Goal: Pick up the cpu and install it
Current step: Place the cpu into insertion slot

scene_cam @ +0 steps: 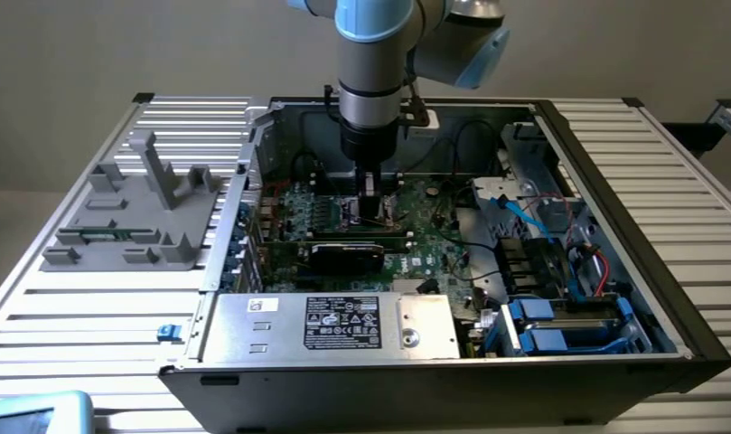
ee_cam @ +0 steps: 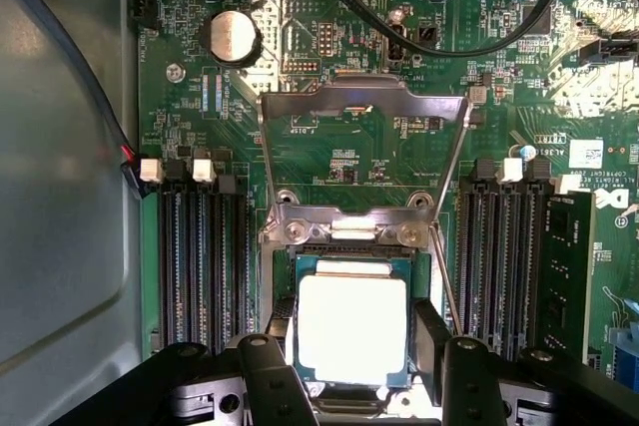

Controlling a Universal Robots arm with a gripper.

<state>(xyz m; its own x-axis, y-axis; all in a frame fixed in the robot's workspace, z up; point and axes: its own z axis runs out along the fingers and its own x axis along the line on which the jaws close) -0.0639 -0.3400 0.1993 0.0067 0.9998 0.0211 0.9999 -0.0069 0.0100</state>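
Gripping cpu (ee_cam: 351,328) | claw (ee_cam: 355,338) mostly open, clamped on its two edges

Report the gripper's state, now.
Gripper: closed on the cpu, one finger against each of its two sides.

Setting: robotics laboratory bench. Indicators: an open computer case (scene_cam: 462,389) lies on a slatted aluminium table (scene_cam: 667,172); a robot arm (scene_cam: 371,81) stands above the case; a grey fixture block (scene_cam: 136,217) sits beside the case.
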